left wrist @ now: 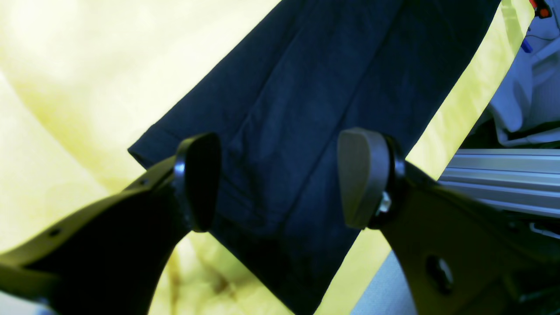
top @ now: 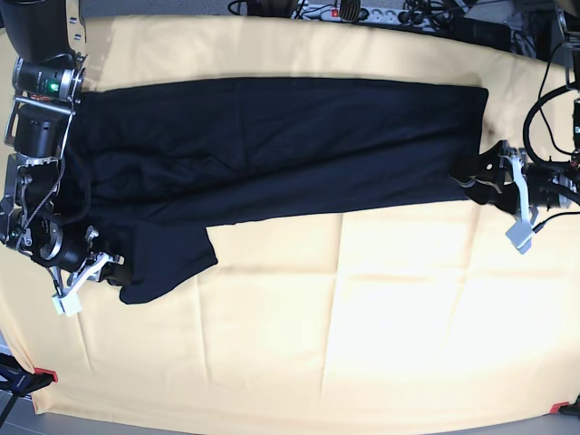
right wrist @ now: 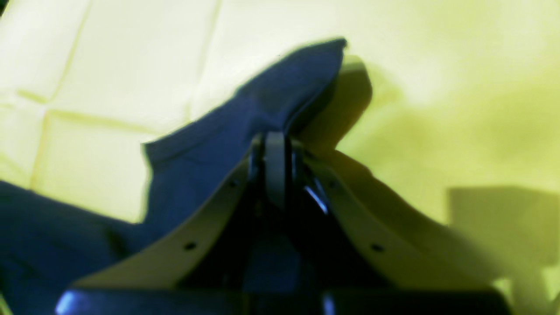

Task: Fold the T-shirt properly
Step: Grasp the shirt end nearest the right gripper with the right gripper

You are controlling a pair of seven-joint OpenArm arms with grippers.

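The black T-shirt [top: 272, 145] lies spread across the far half of the yellow cloth, with one flap hanging towards the front at the left [top: 168, 258]. My right gripper [top: 111, 272] is at that flap's left edge. In the right wrist view the right gripper [right wrist: 275, 146] is shut on a raised fold of the T-shirt [right wrist: 262, 100]. My left gripper [top: 473, 178] is at the shirt's right edge. In the left wrist view the left gripper [left wrist: 282, 179] is open, its jaws spread over the T-shirt [left wrist: 306, 100] with nothing between them.
A yellow cloth [top: 362, 308] covers the table. Cables and a power strip [top: 362, 11] lie along the back edge. An aluminium rail [left wrist: 498, 175] runs beyond the cloth's back edge. Red clamps [top: 45, 374] hold the front corners.
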